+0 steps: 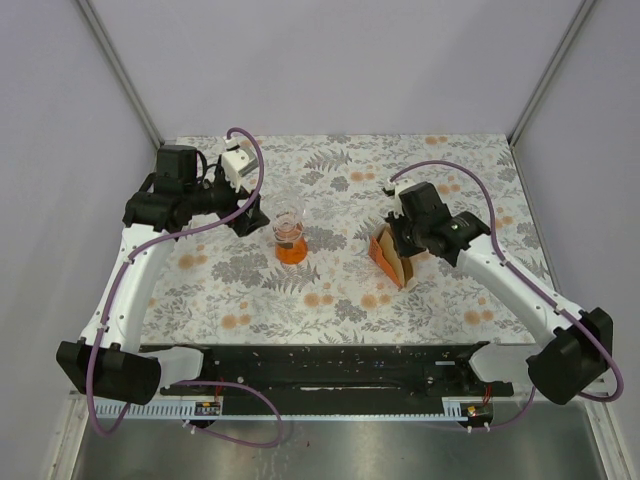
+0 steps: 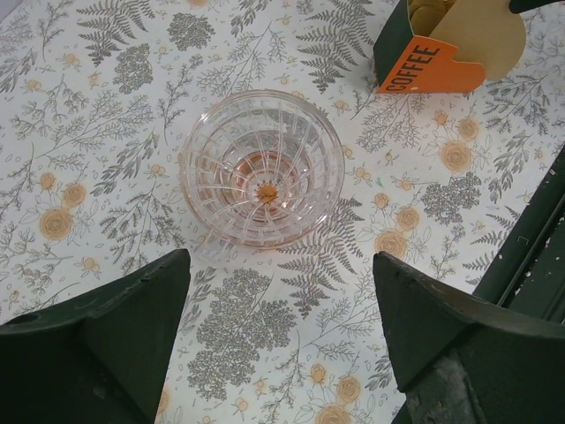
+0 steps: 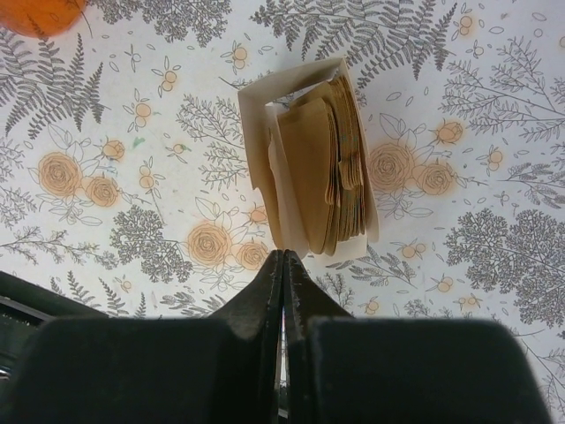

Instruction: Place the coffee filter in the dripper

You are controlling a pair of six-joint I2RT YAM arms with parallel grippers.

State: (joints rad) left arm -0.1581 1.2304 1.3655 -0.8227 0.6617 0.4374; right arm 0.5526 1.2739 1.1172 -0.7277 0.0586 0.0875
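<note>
Pale lilac walls [image 1: 330, 60] close in a table [image 1: 450, 300] covered with a cloth printed in grey ferns and orange flowers, with a black rail [image 1: 320, 365] along its near edge where both arms are bolted. The left arm [image 1: 125, 270] rises up the left side and bends inward. The right arm [image 1: 510, 275] reaches in from the right corner towards the middle. Right of centre stands the beige wedge-shaped holder [image 3: 256, 132], its orange face printed with the word COFFEE in the left wrist view. It holds a stack of brown papers [image 3: 340, 168]. The coffee filter [image 3: 305, 159] is one sheet of that stack and sits in the holder, not clearly separate from the others. The dripper [image 2: 262, 168] stands upright near the middle of the table, well apart from the holder. Its ribbed clear funnel opens upward over the orange base. The left gripper [image 2: 281, 261] hangs just beside the dripper on its left with its jaws spread wide, touching nothing. The right gripper [image 3: 282, 256] is poised over the holder, its two fingers [image 3: 256, 300] pressed together with their tips at the near edge of the stack. Whether a sheet is nipped between them cannot be told.
</note>
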